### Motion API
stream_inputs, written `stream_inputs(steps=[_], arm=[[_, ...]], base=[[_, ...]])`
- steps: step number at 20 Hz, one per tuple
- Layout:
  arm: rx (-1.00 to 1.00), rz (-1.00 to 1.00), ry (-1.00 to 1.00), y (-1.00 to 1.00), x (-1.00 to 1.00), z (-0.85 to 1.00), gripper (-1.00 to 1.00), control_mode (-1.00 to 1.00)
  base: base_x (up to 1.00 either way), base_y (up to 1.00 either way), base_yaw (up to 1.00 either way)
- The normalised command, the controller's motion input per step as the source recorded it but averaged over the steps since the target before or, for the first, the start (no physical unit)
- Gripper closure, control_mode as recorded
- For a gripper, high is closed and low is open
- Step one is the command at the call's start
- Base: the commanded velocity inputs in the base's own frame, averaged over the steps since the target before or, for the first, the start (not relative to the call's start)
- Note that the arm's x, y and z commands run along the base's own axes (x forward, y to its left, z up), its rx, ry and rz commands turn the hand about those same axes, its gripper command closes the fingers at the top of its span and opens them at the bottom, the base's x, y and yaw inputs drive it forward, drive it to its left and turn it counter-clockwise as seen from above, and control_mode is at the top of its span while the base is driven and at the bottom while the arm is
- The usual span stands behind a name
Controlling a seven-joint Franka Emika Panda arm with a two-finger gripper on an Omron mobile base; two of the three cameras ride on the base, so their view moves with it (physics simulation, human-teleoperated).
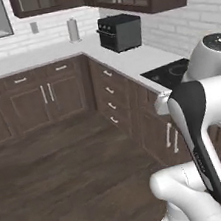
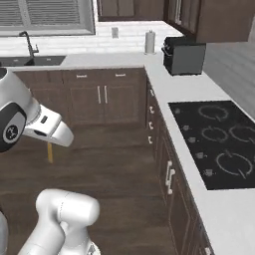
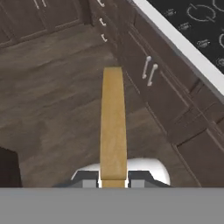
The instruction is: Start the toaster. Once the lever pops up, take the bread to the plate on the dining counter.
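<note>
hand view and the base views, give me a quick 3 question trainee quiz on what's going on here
1. True or false: the gripper is shut on the bread.
2. What lies below the bread in the hand view? A) wooden floor B) cooktop C) sink
3. Fill in: the black cooktop is set into the ____ counter.

Key: 1 true; 2 A; 3 white
</note>
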Motion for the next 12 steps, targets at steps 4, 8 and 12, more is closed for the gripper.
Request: stream_inputs(steps=[4, 8, 12], arm=[[0.0, 0.0, 0.0, 0.0, 0.0, 0.0, 1.0, 1.0], [0.0, 0.0, 0.0, 0.0, 0.0, 0.0, 1.0, 1.0], [0.0, 0.0, 0.0, 0.0, 0.0, 0.0, 1.0, 1.0]], base=[[-0.18, 0.0, 1.0], [-0.18, 0.0, 1.0], [-0.18, 0.0, 1.0]])
